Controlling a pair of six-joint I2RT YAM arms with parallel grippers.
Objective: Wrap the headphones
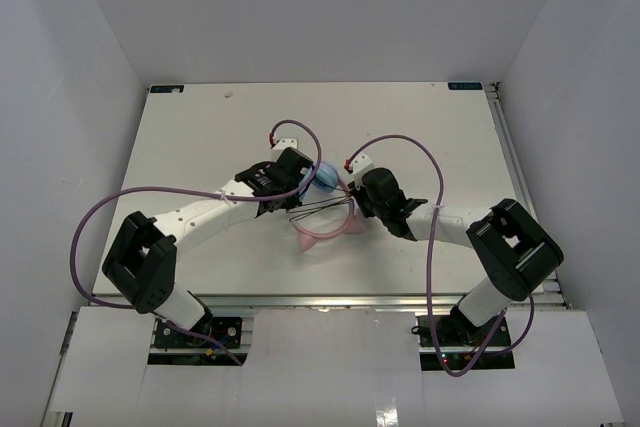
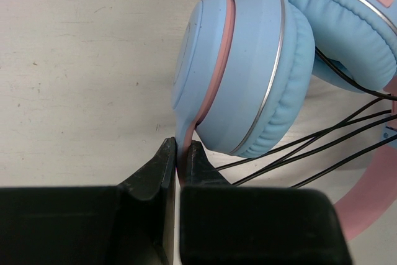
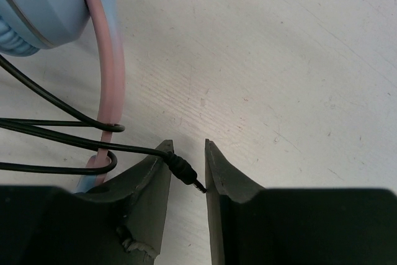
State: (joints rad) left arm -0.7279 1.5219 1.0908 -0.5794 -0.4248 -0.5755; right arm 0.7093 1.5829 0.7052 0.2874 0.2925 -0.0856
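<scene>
I read headphones (image 2: 248, 60): ear cups (image 2: 347, 29) light blue, pink seam ring, thin silver trim; headband (image 3: 108, 60) pink. Cord (image 3: 56, 134) black, plug (image 3: 183, 170) black with silvery tip. Table (image 2: 74, 60) off-white, faint grey scuffs, small dark specks. Left hand (image 2: 180, 147) and right hand (image 3: 187, 147) matte black on my feeds. Arms (image 1: 200, 212) white with black joints; cables (image 1: 430, 257) purple. Walls (image 1: 320, 7) plain white. Table frame (image 1: 320, 299) silver along near edge.

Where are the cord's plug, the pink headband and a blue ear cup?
Cord plug (image 3: 182, 169): right wrist view, black barrel.
Pink headband (image 3: 113, 66): right wrist view, mid-band.
Blue ear cup (image 2: 248, 60): left wrist view, outer shell.
</scene>
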